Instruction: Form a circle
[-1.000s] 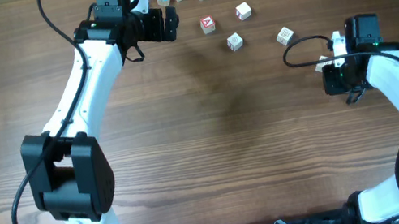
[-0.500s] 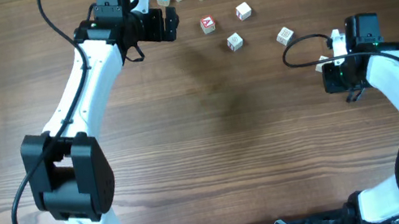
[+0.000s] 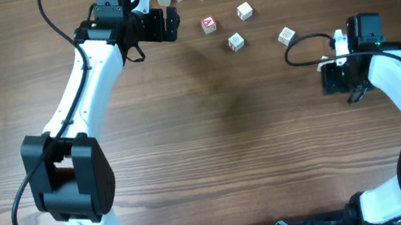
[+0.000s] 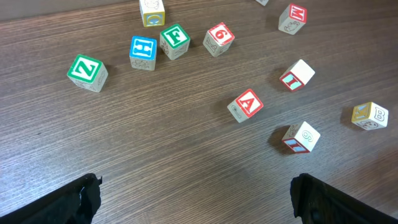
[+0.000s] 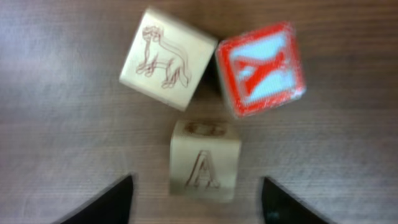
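Broadly, the table [image 3: 224,150] holds only a loose scatter: most cubes [image 3: 245,11] lie along its far edge, not yet in any ring. The left gripper [image 4: 196,190] hangs over them, spread wide and empty. The right gripper [image 5: 197,182] straddles the A cube [image 5: 204,160], fingers parted and clear of both flanks. These are probably light, rigid, smooth wood, best pinched squarely across opposite flat faces.

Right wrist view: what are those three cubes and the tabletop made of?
The three small pale letter cubes look like unfinished light wood: matte, with an engraved A and animal outline, one face printed red and pale blue. The brown tabletop shows wood grain, possibly laminate.
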You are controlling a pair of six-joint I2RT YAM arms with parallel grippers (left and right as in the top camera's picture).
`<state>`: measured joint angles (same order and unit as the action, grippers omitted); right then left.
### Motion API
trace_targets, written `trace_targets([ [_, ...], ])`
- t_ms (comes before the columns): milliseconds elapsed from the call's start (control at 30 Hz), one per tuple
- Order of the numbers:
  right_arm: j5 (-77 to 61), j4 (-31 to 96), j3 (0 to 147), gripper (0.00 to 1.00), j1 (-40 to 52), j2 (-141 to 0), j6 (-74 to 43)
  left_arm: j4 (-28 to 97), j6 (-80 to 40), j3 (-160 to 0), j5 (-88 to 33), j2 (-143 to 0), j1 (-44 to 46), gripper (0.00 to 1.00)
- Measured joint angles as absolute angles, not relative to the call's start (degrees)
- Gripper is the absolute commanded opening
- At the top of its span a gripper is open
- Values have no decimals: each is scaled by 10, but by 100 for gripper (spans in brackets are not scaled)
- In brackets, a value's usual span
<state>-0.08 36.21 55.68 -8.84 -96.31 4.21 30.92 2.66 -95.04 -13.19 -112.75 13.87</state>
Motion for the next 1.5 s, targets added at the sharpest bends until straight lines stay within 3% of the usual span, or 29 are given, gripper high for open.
trace_targets([
  [67, -15, 402, 575, 100, -88, -963, 37, 309, 27, -950, -132, -1127, 139, 100],
  [233, -30, 474, 613, 93, -88, -952, 30, 309, 27, -950, -132, -1127, 139, 100],
  [267, -33, 487, 613, 80, -88, -950, 26, 309, 27, -950, -132, -1127, 139, 100],
  [333, -51, 493, 613, 65, -88, -950, 20, 309, 27, -950, -132, -1127, 139, 100],
  [400, -90, 500, 613, 26, -88, -950, 17, 309, 27, -950, -132, -1127, 139, 100],
  [433, -109, 502, 613, 11, -88, -950, 17, 309, 27, -950, -132, -1127, 139, 100],
  [467, -129, 504, 613, 5, -88, -950, 16, 309, 27, -950, -132, -1127, 139, 100],
  [633, -191, 490, 613, 4, -88, -950, 14, 309, 27, -950, -132, -1127, 139, 100],
  [867, -188, 371, 600, 4, -88, -950, 14, 309, 27, -950, -132, -1127, 139, 100],
  [1167, -126, 510, 586, 4, -88, -950, 46, 309, 27, -950, -132, -1127, 139, 100],
  [1500, 10, 486, 586, 4, -88, -950, 11, 309, 27, -950, -132, -1127, 139, 100],
])
